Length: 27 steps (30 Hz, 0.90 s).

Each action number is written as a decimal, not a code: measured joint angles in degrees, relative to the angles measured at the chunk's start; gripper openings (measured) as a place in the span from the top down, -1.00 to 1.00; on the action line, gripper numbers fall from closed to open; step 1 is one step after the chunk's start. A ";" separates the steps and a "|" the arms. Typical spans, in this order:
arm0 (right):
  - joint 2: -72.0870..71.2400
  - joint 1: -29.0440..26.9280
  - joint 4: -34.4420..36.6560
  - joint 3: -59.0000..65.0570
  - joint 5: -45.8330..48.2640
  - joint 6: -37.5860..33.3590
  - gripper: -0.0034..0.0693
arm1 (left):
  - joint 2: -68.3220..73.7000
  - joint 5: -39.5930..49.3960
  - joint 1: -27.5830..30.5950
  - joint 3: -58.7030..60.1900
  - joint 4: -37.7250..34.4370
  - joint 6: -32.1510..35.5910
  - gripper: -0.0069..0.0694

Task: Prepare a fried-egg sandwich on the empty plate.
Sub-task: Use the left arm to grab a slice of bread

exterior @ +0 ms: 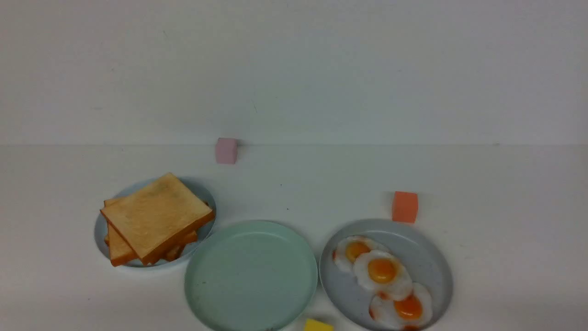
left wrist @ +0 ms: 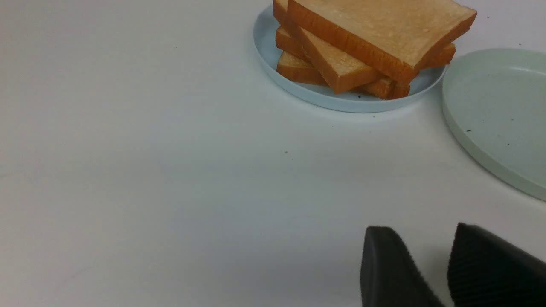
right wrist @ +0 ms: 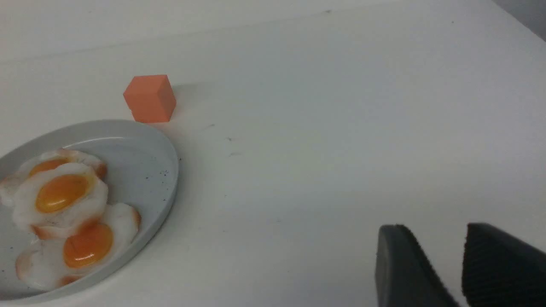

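The white table [exterior: 294, 193] filled most of what I could see, running back to a pale wall. Reading the tabletop as a clock with twelve at the wall, the mint-green plate [exterior: 251, 276] sat near six o'clock, bare.

At its three o'clock, just beside it, lay the grey-blue plate [exterior: 429, 257]. At its ten o'clock sat the smaller light-blue plate [exterior: 200, 191], rims close, though I could not tell if they touched.

A loose pile of toast slices [exterior: 156, 216] covered the light-blue plate, the top slice skewed across the ones below. Three fried eggs [exterior: 382, 271] overlapped in a row on the grey-blue plate.

An orange cube [exterior: 404, 207] stood at that plate's twelve-to-one o'clock, just off its rim. A pink cube [exterior: 226, 151] stood at the wall, near the table's eleven o'clock. A yellow block [exterior: 318, 325] peeked in at the mint plate's five o'clock.

The left gripper [left wrist: 420, 238] hung over bare table with its two dark ribbed fingers spread and nothing between them — the mint-green plate lay out ahead of it, well apart. The right gripper [right wrist: 433, 234] was the same, fingers parted around nothing, with the egg plate and orange cube off to its left and apart.
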 joint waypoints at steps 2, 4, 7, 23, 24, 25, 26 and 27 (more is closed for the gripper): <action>0.00 0.00 0.00 0.00 0.00 0.00 0.24 | 0.00 0.00 0.00 0.00 0.00 0.00 0.19; 0.00 0.00 0.00 0.00 0.00 0.00 0.24 | 0.00 0.00 0.00 0.00 0.00 0.00 0.19; 0.00 0.00 0.00 0.00 0.00 0.00 0.24 | 0.00 0.00 0.00 0.00 0.00 0.00 0.19; 0.00 0.00 0.00 0.00 0.00 0.00 0.24 | 0.00 0.00 0.00 0.00 2.18 0.00 0.19; 0.00 0.00 0.00 0.00 0.00 0.00 0.24 | 0.00 -0.06 0.00 0.05 2.18 0.00 0.19; 0.00 0.00 0.00 0.00 0.00 0.00 0.24 | 0.00 -0.30 0.00 0.09 2.18 0.00 0.19; 0.00 0.00 0.00 0.00 0.00 0.00 0.24 | 0.00 -0.89 0.00 0.15 2.12 0.00 0.19; 0.00 0.00 0.00 0.00 -0.14 0.00 0.24 | 0.00 -1.86 0.00 0.30 2.12 0.00 0.19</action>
